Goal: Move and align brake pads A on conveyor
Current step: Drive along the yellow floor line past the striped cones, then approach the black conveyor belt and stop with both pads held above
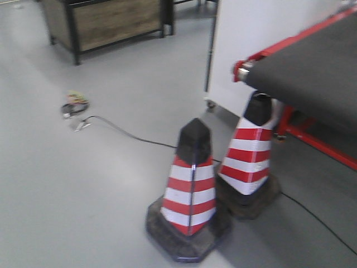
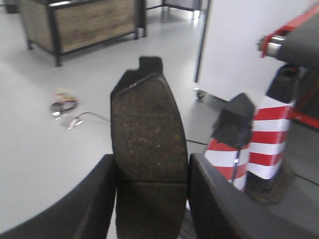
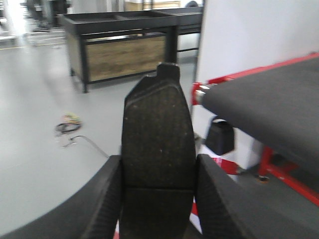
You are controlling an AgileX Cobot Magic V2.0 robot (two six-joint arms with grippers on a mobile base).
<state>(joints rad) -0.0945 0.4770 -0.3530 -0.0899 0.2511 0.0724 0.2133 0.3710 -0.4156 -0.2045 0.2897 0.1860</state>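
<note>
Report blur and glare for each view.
Exterior front view: soft blur throughout, cones smeared, no harsh glare. Left wrist view: left-held brake pad shows readable grain, background blurred. Right wrist view: right-held brake pad fairly sharp, conveyor soft, overexposed patch top left.

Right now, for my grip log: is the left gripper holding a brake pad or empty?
Holding one. The left gripper has its fingers against both long edges of the brake pad in its wrist view.
</note>
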